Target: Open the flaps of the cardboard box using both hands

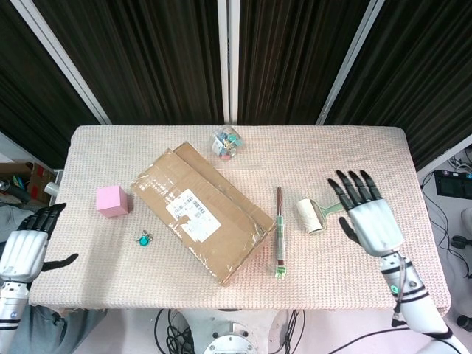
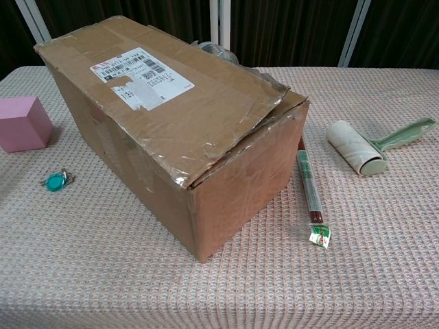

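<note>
A closed cardboard box (image 1: 203,210) (image 2: 175,116) lies diagonally at the table's middle, its taped top flaps down and a white shipping label on top. My right hand (image 1: 366,212) hovers over the table's right part, fingers spread, holding nothing, just right of the lint roller and well right of the box. My left hand (image 1: 23,249) hangs off the table's left edge, fingers apart and empty, far from the box. Neither hand shows in the chest view.
A pink cube (image 1: 112,200) (image 2: 24,124) and a teal key tag (image 1: 143,238) (image 2: 55,181) lie left of the box. A brown stick (image 1: 279,229) (image 2: 309,187) and a green lint roller (image 1: 319,212) (image 2: 367,152) lie to its right. A clear jar (image 1: 227,142) stands behind it.
</note>
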